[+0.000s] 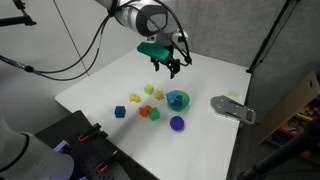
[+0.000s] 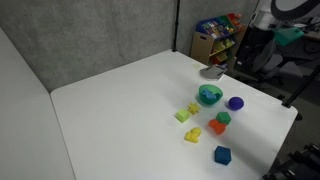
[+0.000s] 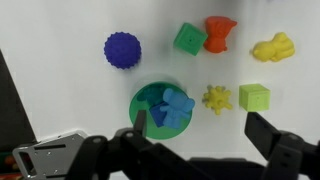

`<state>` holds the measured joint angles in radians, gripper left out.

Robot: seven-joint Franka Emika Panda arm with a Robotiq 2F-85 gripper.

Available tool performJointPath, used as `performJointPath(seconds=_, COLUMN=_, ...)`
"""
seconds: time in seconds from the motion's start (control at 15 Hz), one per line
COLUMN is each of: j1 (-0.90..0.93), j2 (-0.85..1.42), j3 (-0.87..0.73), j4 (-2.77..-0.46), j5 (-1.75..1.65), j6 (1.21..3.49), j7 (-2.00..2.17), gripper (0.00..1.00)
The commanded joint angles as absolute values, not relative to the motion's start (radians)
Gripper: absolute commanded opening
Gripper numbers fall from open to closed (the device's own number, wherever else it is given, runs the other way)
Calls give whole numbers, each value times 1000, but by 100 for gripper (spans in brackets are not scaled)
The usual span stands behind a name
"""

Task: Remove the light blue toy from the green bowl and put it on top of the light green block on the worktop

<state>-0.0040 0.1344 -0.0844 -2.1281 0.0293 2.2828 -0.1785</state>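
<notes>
In an exterior view your claw [image 1: 170,64] hangs high over the table, with the light blue toy [image 1: 179,98] below in the green bowl [image 1: 187,101]. In the wrist view, the fingers [image 3: 265,133] are spread and empty. The toy lies just past the tips, its long axis hard to tell from its compact shape.

end effector [image 3: 200,130] cropped below, green bowl [image 3: 139,97] partly hidden

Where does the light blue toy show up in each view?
Exterior view: the light blue toy sits right of centre, inside the green bowl.
Exterior view: right of centre, inside the bowl.
Wrist view: lower centre, inside the bowl.
Shared landmark: the purple ball beside the bowl.
</notes>
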Motion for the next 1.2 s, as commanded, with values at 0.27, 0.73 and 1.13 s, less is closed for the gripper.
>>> performJointPath(seconds=0.27, j1=3, j2=386, j3=-41, j4=-1957, j5=-16, j6=2331, j7=-79, gripper=100)
performJointPath(seconds=0.73, j1=30, j2=562, j3=-57, j4=-1844, j5=-60, j6=2383, j7=63, gripper=100)
performJointPath(seconds=1.13, j1=44, j2=693, j3=-69, j4=-1741, j5=-57, j6=2397, j7=118, gripper=100)
